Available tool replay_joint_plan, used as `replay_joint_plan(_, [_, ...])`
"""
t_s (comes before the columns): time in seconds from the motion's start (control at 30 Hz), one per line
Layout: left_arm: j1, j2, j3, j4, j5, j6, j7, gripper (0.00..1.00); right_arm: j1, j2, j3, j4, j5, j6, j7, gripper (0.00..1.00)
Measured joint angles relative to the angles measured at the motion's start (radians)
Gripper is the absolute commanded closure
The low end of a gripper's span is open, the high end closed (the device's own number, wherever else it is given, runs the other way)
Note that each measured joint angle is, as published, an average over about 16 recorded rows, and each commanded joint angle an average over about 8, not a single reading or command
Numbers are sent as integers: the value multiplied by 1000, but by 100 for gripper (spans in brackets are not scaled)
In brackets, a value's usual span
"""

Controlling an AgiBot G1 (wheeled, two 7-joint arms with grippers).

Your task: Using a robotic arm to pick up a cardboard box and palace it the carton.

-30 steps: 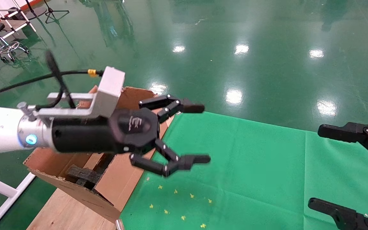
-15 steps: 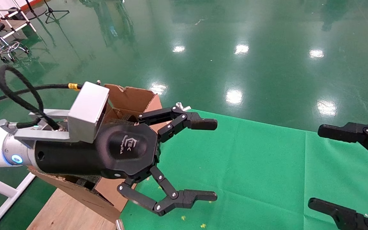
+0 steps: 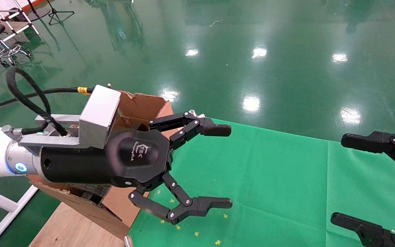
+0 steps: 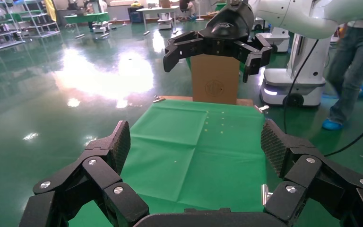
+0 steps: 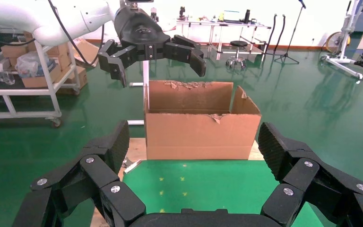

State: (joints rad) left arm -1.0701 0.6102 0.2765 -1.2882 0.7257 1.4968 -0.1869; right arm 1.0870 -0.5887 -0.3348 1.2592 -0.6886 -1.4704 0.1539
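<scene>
Carton [image 3: 139, 106] at left table edge, torn flaps up, dark foam inside. Robotic arm above it; left gripper [image 3: 223, 166] empty, jaws spread wide over green cloth [image 3: 269, 178], risen slightly and drawn back from half-second ago. Cardboard box visible. Right gripper [image 3: 365, 181] at right edge, jaws wide, unmoved.

Nothing reads clearly: the left end effector [image 3: 214, 164] carries a logo with illegible small lettering.

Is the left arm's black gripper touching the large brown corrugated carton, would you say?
Apart. The right wrist view shows the open left gripper above the carton, floor visible between; the right gripper idles far right in the head view.
</scene>
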Motion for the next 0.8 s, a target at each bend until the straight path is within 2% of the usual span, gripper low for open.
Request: replay_joint_plan(0.8, [-6,1,5,7,7,-2,-2,0,0,0,0,0,0,0,0,0])
